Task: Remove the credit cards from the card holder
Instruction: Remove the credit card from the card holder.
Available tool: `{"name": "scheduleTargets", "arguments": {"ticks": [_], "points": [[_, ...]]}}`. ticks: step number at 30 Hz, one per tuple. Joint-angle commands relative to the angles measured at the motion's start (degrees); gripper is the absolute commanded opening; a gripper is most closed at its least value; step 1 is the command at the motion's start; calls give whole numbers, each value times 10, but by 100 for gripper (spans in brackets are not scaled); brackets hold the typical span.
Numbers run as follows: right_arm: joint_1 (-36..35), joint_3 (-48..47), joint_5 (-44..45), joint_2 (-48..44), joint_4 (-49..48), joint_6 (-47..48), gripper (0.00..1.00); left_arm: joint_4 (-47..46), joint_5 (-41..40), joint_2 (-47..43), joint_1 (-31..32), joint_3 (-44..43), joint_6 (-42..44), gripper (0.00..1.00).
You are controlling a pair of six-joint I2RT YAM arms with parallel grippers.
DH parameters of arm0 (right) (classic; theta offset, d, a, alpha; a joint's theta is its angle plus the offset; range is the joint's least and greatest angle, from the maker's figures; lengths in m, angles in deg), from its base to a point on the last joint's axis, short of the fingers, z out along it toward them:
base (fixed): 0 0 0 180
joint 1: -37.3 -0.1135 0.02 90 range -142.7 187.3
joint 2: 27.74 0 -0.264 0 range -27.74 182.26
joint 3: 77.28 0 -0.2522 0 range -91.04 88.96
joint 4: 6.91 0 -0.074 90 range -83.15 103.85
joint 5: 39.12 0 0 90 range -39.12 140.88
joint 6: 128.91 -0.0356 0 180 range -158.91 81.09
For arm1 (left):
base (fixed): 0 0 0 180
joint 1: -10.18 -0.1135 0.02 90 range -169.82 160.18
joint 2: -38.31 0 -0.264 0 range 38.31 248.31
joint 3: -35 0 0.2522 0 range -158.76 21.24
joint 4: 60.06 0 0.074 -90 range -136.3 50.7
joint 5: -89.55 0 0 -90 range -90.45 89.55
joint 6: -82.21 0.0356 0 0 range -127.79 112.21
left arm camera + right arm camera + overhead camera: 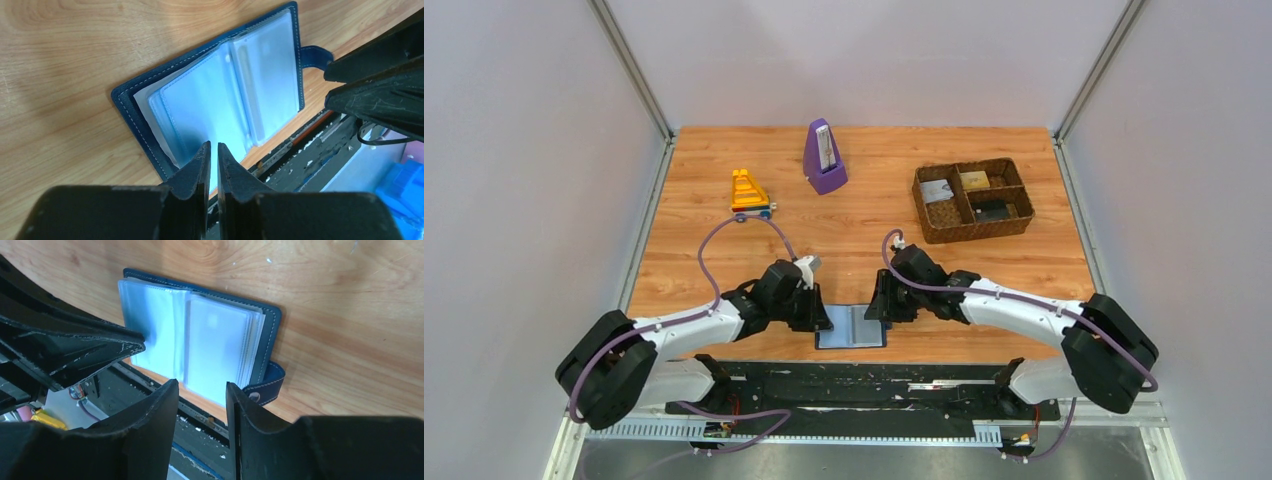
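Observation:
The card holder [852,327] lies open near the table's front edge, dark cover down and pale blue sleeve pages [225,95] up. My left gripper [213,145] is at the left page's near edge, its jaws drawn together to a thin slit; I cannot tell whether a page is pinched. My right gripper [202,385] hovers open over the right page's [220,340] front edge with nothing between its fingers. A faint card outline shows inside the right sleeve. A grey credit card [937,190] and a dark one [994,212] lie in the basket.
The brown woven basket [972,200] stands at the back right and also holds a gold-tan card [974,180]. A purple metronome [824,158] and a yellow toy [750,193] stand at the back. The holder's snap strap [267,385] sticks out on its right.

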Motion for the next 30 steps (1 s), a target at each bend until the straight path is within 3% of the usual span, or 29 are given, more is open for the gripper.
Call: {"name": "scheduleTargets", "arguments": {"ticks": [1,12,23,30], "points": [[-1,-7,19,18,-32,-10,41,-46,-17,9,1,18,-7,17],[-3,0,0,80,-74,-3,40,-69,-10,20,1,35,-14,17],[-10,-5,41,78,-42,-2,40,-71,-8,15,1,39,-17,16],[-23,-12,15,99,-61,-1,40,-74,-8,14,1,45,-19,16]]}}
